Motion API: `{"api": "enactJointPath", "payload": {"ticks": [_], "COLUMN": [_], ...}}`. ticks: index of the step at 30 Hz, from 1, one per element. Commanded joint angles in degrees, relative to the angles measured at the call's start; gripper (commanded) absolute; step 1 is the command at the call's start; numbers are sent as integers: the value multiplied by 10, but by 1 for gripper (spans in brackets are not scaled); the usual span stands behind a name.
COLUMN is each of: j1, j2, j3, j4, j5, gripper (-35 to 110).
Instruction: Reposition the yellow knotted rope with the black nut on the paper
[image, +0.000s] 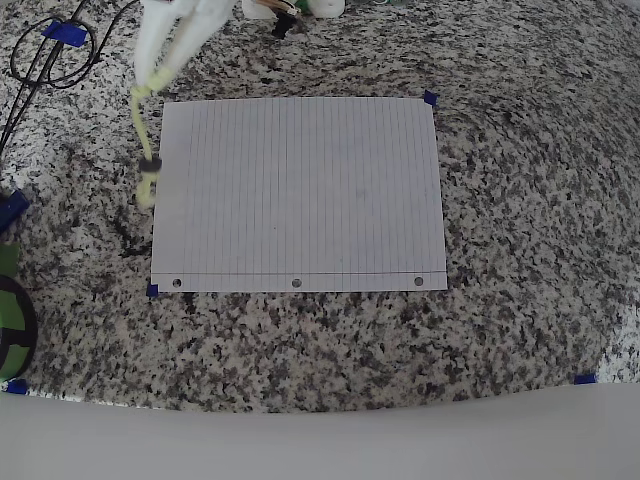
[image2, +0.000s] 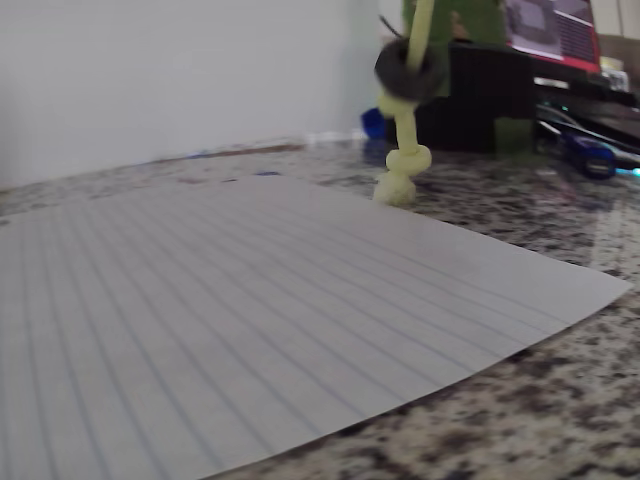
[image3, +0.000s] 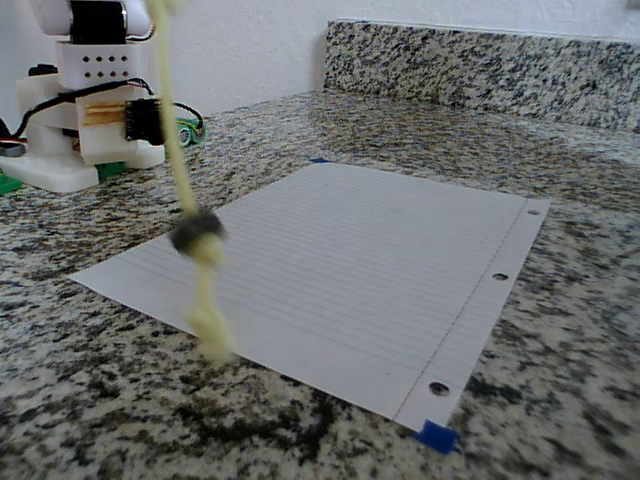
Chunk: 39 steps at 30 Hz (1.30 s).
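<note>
The white tool (image: 150, 82) is cut off by the overhead view's top edge. In the fixed view, the thin pale yellow-green knotted rope (image3: 178, 160) leaves the top edge, and its lower end and black ring-shaped nut (image3: 195, 231) are blurred.

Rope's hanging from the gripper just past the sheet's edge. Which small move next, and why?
Probably carry it sideways over the white lined paper before lowering. In the overhead view the white gripper pinches the top of the thin yellow knotted rope, which hangs with its black nut beside the sheet's left edge. The fixed view shows the bottom knot over granite counter, not paper.
</note>
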Motion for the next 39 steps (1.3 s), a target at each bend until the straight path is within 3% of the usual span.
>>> {"api": "enactJointPath", "payload": {"ticks": [1,6,14,30,39], "j1": [10,9,-15,-265,-321], "j2": [52,75,94,166,162], "j3": [7,23,94,142,209], "j4": [-16,-73,-65,58,54], "j5": [-18,-39,4,164,243], "gripper": [0,0,0,0,0]}}
